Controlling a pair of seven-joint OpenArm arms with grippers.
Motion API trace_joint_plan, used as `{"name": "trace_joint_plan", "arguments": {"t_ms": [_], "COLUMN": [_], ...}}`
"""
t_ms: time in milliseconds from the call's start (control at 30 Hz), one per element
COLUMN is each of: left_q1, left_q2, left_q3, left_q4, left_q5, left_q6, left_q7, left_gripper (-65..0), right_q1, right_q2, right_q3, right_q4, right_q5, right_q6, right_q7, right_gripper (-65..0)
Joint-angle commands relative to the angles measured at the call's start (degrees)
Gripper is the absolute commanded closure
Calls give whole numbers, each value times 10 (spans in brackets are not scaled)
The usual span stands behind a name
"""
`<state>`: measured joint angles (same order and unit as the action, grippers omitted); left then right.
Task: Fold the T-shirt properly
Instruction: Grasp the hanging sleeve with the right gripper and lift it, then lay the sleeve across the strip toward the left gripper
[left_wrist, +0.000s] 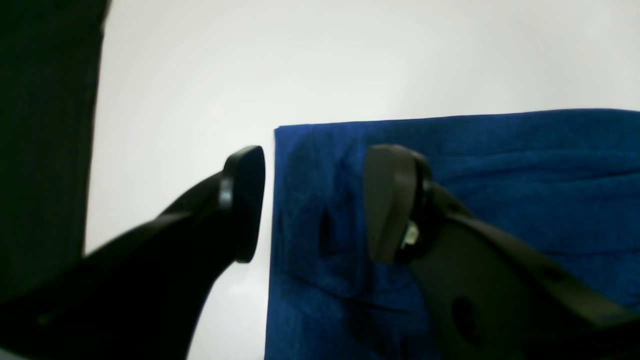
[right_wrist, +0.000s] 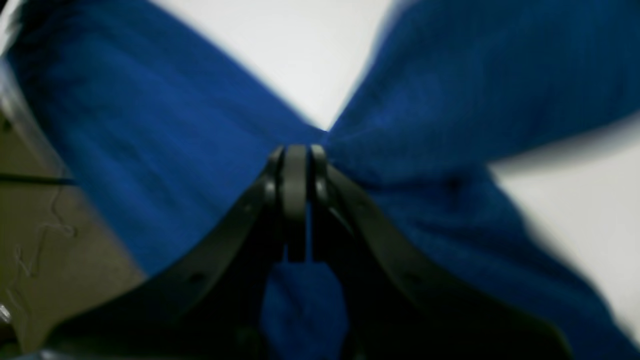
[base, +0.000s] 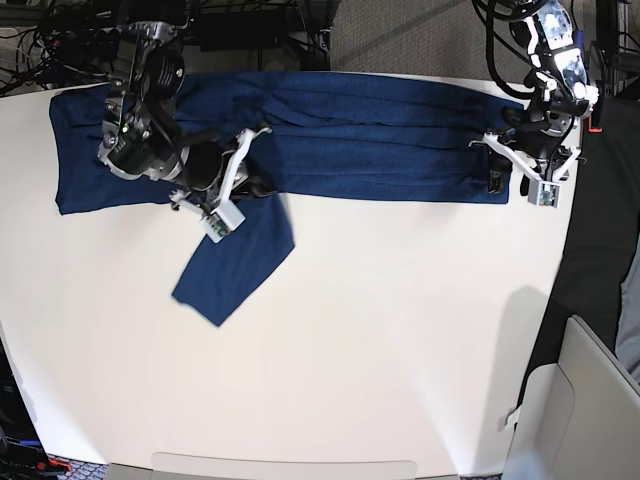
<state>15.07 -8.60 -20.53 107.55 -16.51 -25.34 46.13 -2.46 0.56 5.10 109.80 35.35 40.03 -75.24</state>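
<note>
Navy knit fabric filled the lower right of the left wrist view: the T-shirt (left_wrist: 500, 200) lay flat on the white tabletop (left_wrist: 300, 65), its corner and straight edge running between the two fingers. The left gripper (left_wrist: 315, 205) stood partly open, one finger over bare tabletop, the other over the cloth, with nothing held.

Right wrist view: the right gripper (right_wrist: 296, 165) was closed tight, pinching a gathered fold of the T-shirt (right_wrist: 150, 150). Cloth fanned out to both sides of the fingertips, blurred, with white tabletop (right_wrist: 300, 60) visible beyond.

Base view: the T-shirt (base: 380, 140) stretched as a long band across the far part of the tabletop (base: 380, 340). The right gripper (base: 240, 175) sat at the band's near edge toward the view's left, and a sleeve (base: 235, 265) trailed from it diagonally toward the near side. The left gripper (base: 497, 170) was at the band's end on the view's right, over the corner of the cloth.
</note>
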Motion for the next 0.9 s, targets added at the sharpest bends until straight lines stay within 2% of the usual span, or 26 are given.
{"name": "trace_joint_plan", "arguments": {"t_ms": [0, 100, 367, 567, 633, 800, 867], "left_q1": [-3, -3, -3, -3, -3, -5, -5], "left_q2": [0, 3, 4, 4, 4, 4, 4], "left_q3": [-3, -3, 2, 2, 2, 3, 3], "left_q4": [11, 11, 10, 8, 8, 8, 8], "left_q5": [-2, -2, -2, -2, -2, -2, -2], "left_q6": [0, 0, 0, 0, 0, 0, 0], "left_q7": [-12, -12, -10, -10, -10, -10, -10], "left_gripper": [-313, -313, -313, -313, -313, -313, -313], "right_q1": [-6, -22, -44, -32, -29, -14, -6], "right_q2": [2, 0, 3, 5, 14, 31, 32], "right_q3": [-5, -29, -111, -120, -119, -110, -91], "right_q4": [22, 53, 59, 50, 38, 34, 34], "right_q5": [7, 7, 7, 42, 40, 38, 34], "right_q6": [0, 0, 0, 0, 0, 0, 0], "right_q7": [1, -16, -17, -47, -45, -43, -42], "right_gripper": [-7, -7, -7, -15, -69, -287, -349]}}
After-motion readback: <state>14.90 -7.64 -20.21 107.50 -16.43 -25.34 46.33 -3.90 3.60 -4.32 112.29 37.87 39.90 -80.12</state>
